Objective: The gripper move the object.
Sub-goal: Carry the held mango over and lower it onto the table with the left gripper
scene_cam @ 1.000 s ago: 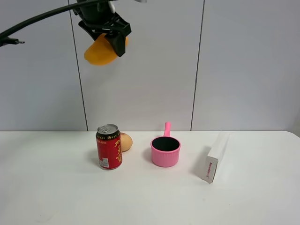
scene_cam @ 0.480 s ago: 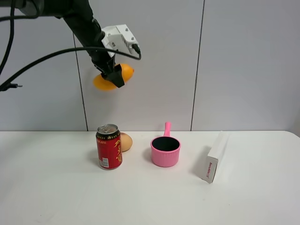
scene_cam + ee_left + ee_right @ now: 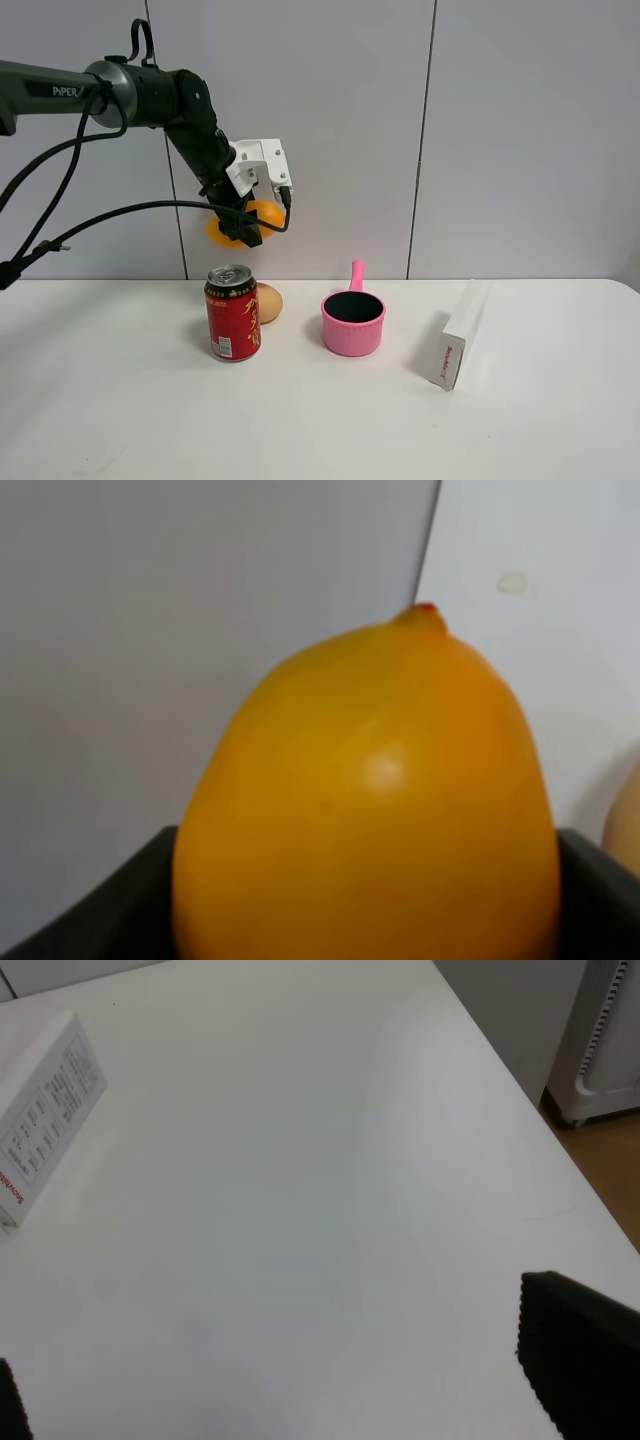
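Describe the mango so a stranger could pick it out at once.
Start at the white table and find the red can. Straight above it, the end effector of a black arm grips the mango in mid-air. It alone is off the table, brighter orange than the tan egg below.

Glossy smooth mango (image 3: 365, 810); matt white table (image 3: 300, 1210)

Your high camera looks from the front, slightly down, at the flat white table (image 3: 120, 420). Your left wrist camera sits very close to the smooth yellow-orange mango (image 3: 365, 810). Your right wrist camera looks down, sharing the white cardboard box (image 3: 45, 1110) with the high view.
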